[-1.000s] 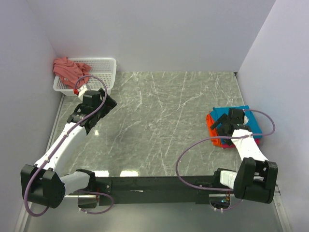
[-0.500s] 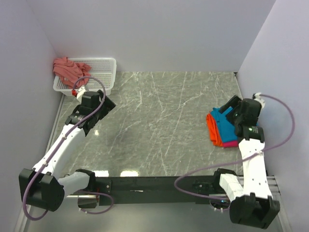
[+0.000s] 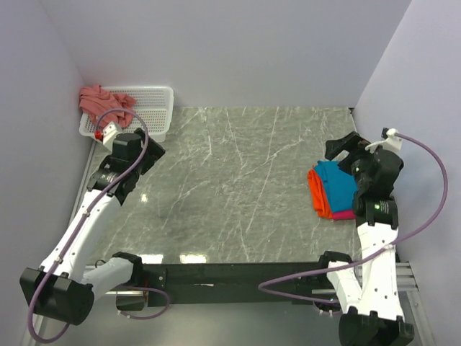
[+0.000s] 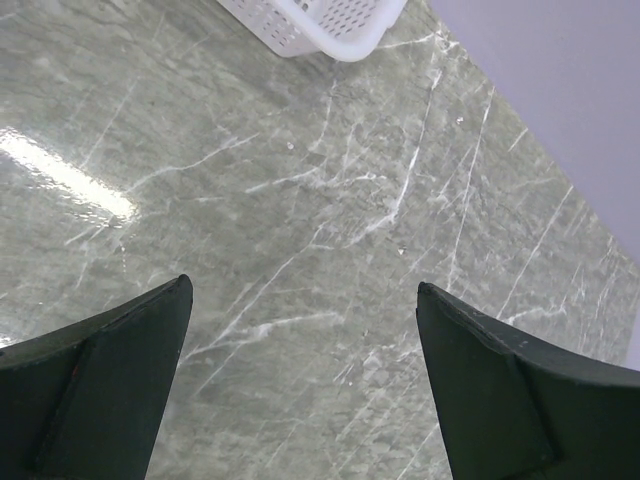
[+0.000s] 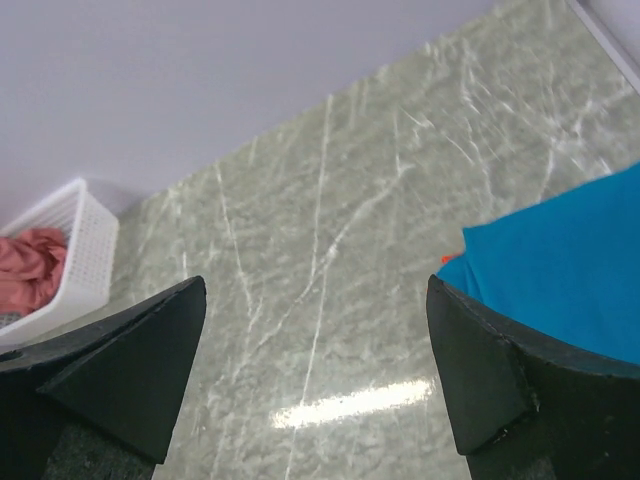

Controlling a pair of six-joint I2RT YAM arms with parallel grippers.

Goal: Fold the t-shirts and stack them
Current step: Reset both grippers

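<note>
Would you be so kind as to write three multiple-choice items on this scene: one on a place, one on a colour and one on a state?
1. Where does the salmon-pink t-shirt lie?
A. in the white mesh basket
B. on the middle of the table
C. under the right arm's base

2. What colour is the top shirt of the folded stack?
A. orange
B. teal-blue
C. magenta

3. How does the right gripper stand?
A. shut on a shirt
B. shut, empty
C. open, holding nothing

Answers:
1 A: the top view shows it bunched at the basket's left end.
2 B: the teal-blue t-shirt covers the stack, with orange and magenta only at its edges.
3 C: the right wrist view shows both fingers wide apart with bare table between them.
</note>
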